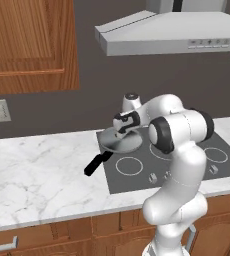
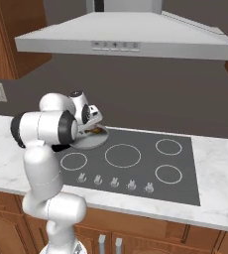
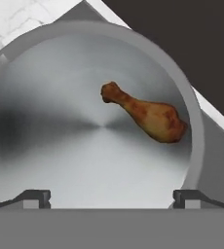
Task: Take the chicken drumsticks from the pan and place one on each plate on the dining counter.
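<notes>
A round grey metal pan [image 3: 60, 121] lies right under my hand, and one golden-brown chicken drumstick [image 3: 148, 115] rests in its right half, thin end toward the pan's middle. My gripper [image 3: 111, 198] hangs just above the pan, open wide, with nothing between its fingertips [image 3: 36, 197]. From the left base view the pan [image 1: 121, 145] sits on the cooktop's back left burner, its black handle [image 1: 97, 163] pointing out over the marble. In the right base view the gripper [image 2: 94, 125] hovers over the pan [image 2: 88, 141], where a sliver of drumstick [image 2: 94, 131] shows. The plates and the dining counter are out of view.
The black cooktop [image 1: 187, 165] with ring burners and front knobs is set into a marble counter [image 1: 37, 170]. A grey range hood [image 2: 126, 39] hangs overhead, close above the arm. A dark wall, a wooden cabinet [image 1: 27, 45] and an outlet [image 1: 0, 110] stand behind.
</notes>
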Controlling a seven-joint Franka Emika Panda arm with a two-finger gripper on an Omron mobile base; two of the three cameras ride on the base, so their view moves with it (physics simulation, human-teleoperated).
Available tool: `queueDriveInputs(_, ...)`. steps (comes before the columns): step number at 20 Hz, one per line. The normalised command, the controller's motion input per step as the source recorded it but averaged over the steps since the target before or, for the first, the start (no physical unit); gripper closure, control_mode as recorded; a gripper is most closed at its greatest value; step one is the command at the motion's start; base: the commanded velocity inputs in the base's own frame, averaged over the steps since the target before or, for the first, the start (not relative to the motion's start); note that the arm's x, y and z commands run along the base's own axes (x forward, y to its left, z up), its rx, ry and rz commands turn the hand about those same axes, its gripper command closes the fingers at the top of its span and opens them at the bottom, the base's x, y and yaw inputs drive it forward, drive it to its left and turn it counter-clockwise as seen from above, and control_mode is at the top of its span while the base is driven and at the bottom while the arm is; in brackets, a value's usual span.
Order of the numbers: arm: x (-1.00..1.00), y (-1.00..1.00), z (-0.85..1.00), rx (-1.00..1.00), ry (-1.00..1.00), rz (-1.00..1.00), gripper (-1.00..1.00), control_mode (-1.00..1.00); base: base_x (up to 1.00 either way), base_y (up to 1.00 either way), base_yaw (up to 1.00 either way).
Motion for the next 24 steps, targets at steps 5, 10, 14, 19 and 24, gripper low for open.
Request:
queueDriveInputs(5, 0.20, 0.00, -0.01, 0.00, 0.01, 0.09, -1.00, -1.00, 0.00, 0.00, 0.00)
queueDriveInputs(10, 0.20, 0.00, -0.01, -0.01, 0.05, 0.03, -1.00, -1.00, 0.00, 0.00, 0.00)
queueDriveInputs(14, 0.25, 0.00, -0.10, -0.05, 0.12, 0.00, -1.00, -1.00, 0.00, 0.00, 0.00)
queueDriveInputs(19, 0.19, 0.07, -0.21, -0.08, 0.10, 0.00, -1.00, -1.00, 0.00, 0.00, 0.00)
queueDriveInputs(24, 0.18, 0.03, -0.15, -0.02, 0.00, 0.00, -1.00, -1.00, 0.00, 0.00, 0.00)
